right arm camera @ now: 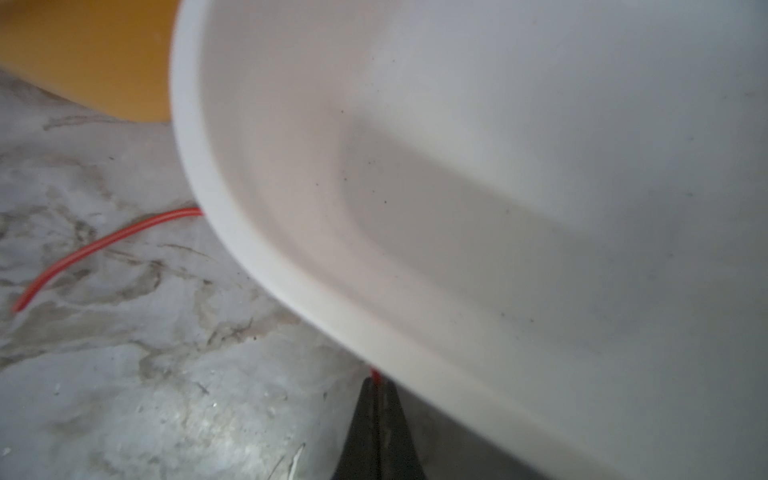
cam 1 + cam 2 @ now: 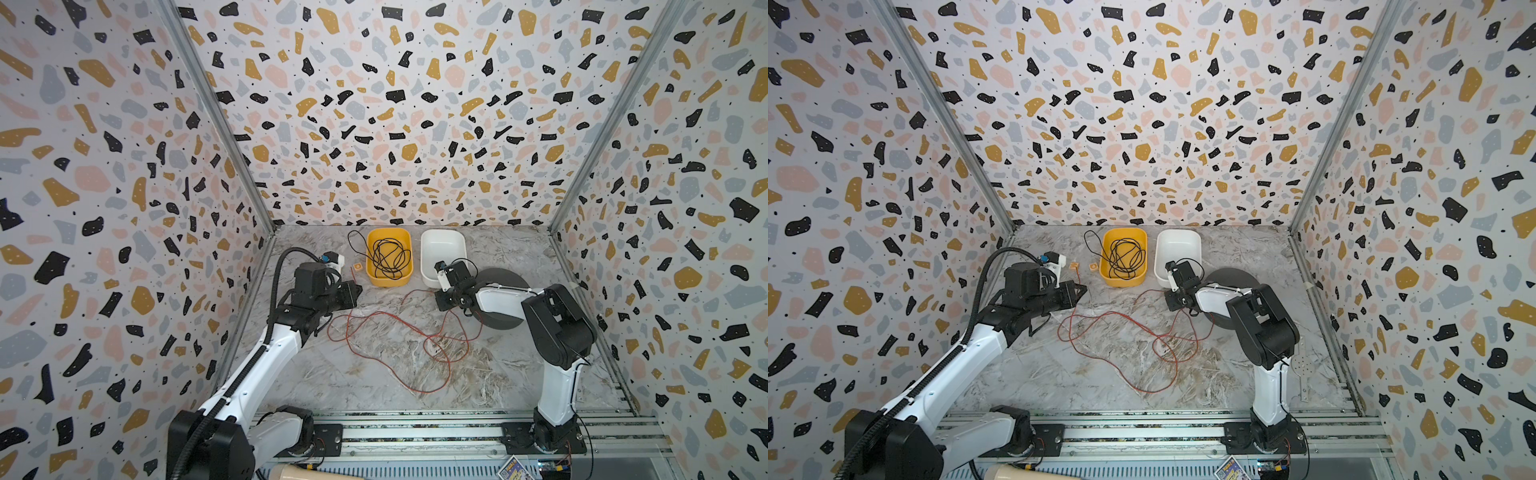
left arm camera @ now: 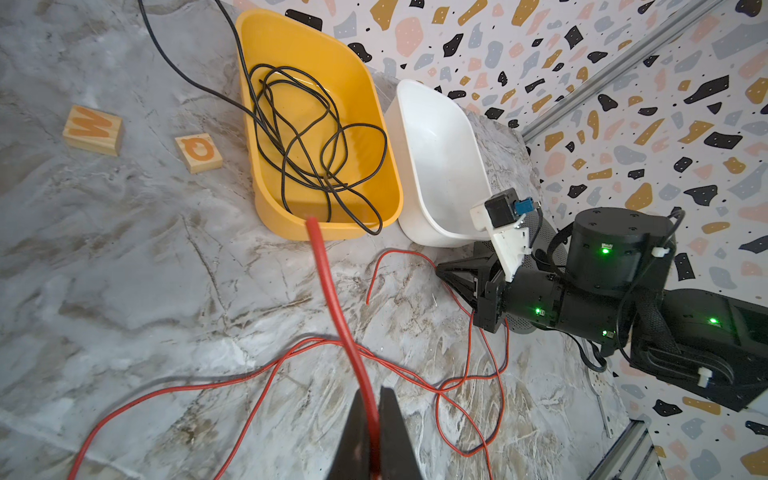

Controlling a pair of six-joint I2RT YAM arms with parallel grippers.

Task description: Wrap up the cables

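Observation:
The cables are one long red-orange wire lying in loose loops on the marble table between the arms. In the left wrist view my left gripper is shut on this wire, and a short stretch sticks out past the jaws. In both top views the left gripper hovers left of the yellow tub. My right gripper sits in front of the white tub, shut on another part of the wire. A red bit shows at its tips.
A yellow tub holds a tangled black wire that trails out over its rim. A white tub stands beside it. Two wooden letter blocks lie left of the yellow tub. A dark round disc lies under the right arm.

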